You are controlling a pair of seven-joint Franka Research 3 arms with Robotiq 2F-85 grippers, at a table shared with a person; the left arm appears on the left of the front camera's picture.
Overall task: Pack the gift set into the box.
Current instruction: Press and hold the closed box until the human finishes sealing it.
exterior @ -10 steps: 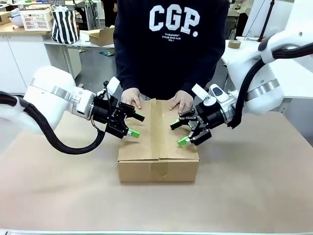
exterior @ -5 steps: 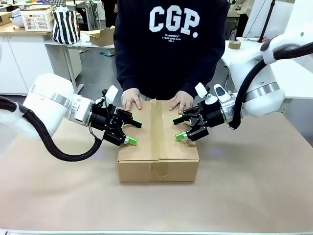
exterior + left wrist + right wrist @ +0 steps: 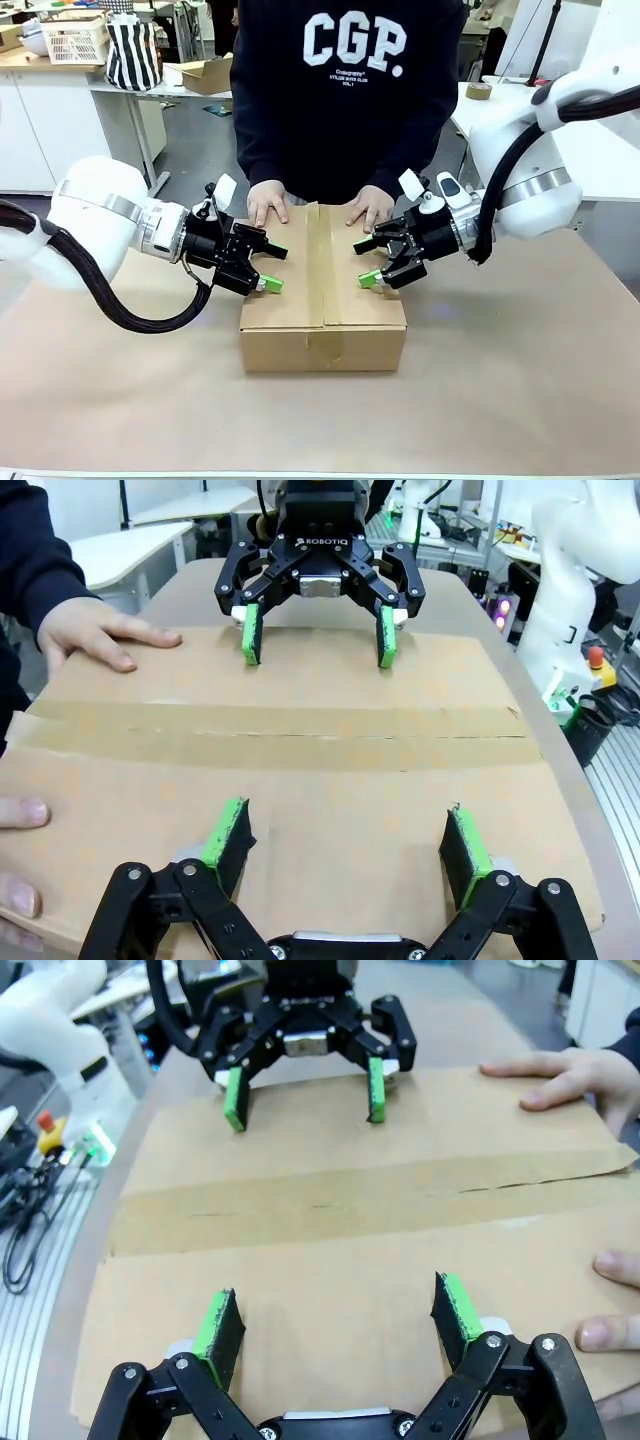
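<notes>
Brown-covered table (image 3: 520, 370) carries the box (image 3: 322, 305) at centre, flaps closed, tape strip (image 3: 318, 262) running lengthwise; left gripper (image 3: 277, 269) over the box's left half, fingers spread apart, holding nothing; right gripper (image 3: 363, 263) over the right half, likewise spread and empty; contact with the cardboard cannot be told; person's one hand (image 3: 268, 203) and other hand (image 3: 371, 207) lie flat on the far edge.

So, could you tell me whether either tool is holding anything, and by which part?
Nothing is held: the left tool and right tool are both open over the box.
</notes>
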